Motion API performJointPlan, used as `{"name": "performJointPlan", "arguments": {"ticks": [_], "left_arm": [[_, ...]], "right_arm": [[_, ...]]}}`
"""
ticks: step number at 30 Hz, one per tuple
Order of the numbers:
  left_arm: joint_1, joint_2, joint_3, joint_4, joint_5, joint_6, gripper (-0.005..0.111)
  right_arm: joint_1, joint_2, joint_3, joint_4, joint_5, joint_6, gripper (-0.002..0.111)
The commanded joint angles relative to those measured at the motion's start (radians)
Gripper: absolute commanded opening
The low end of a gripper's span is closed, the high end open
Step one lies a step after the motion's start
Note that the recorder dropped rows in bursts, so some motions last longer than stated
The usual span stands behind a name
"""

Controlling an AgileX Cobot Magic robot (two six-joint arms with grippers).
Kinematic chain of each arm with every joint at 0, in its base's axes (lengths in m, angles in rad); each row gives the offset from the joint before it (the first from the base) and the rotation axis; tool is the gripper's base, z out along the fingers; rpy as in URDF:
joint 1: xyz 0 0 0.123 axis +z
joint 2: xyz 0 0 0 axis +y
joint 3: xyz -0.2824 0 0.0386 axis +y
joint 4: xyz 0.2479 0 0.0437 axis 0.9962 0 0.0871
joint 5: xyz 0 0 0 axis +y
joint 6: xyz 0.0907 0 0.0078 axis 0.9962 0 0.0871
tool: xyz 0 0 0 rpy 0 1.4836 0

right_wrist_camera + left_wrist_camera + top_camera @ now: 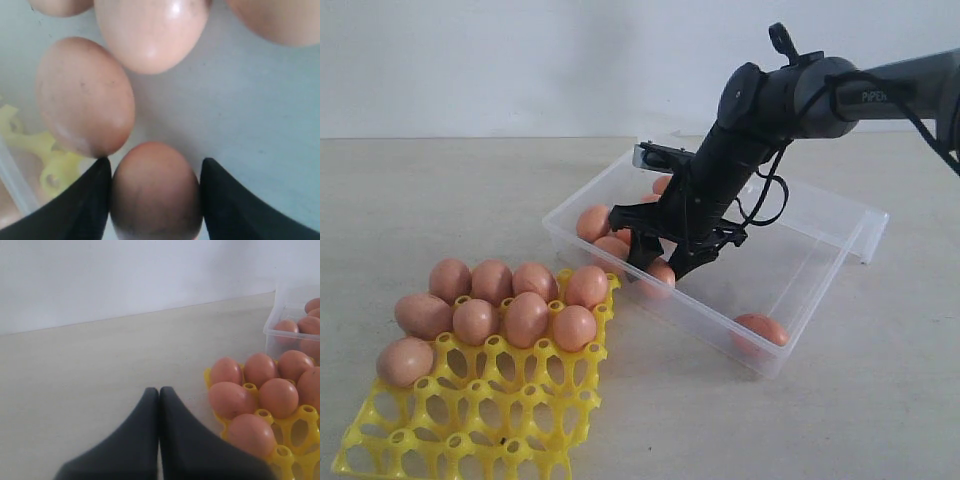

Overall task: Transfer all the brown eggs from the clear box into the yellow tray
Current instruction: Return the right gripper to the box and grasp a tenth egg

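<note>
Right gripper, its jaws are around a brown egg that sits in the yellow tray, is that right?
Not quite. The right gripper does have its jaws around a brown egg, but that egg sits in the clear box, not in the yellow tray. The exterior view shows it.

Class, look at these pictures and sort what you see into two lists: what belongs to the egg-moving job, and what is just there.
Belongs to the job: brown eggs, clear box, yellow tray, right gripper (jaws around one egg in the box).
Just there: left gripper (shut, idle near the tray), table, wall.
</note>
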Motion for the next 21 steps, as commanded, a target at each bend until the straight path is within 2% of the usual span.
{"name": "performJointPlan", "arguments": {"ticks": [1, 2, 9, 21], "left_arm": [[-0.009, -0.002, 0.003, 0.001, -0.008, 0.005, -0.004], [-0.009, -0.002, 0.003, 0.001, -0.008, 0.005, -0.004], [-0.009, -0.002, 0.003, 0.001, -0.008, 0.005, -0.004], [-0.009, -0.002, 0.003, 0.001, -0.008, 0.005, -0.004]], "right_arm": [[-0.001, 0.028, 0.006, -0.022, -0.027, 0.008, 0.014], [-0.001, 0.028, 0.006, -0.022, -0.036, 0.008, 0.001], [-0.001, 0.028, 0.006, -0.027, -0.131, 0.090, 0.000], [-0.001, 0.006, 0.006, -0.090, -0.107, 0.152, 0.000]]}}
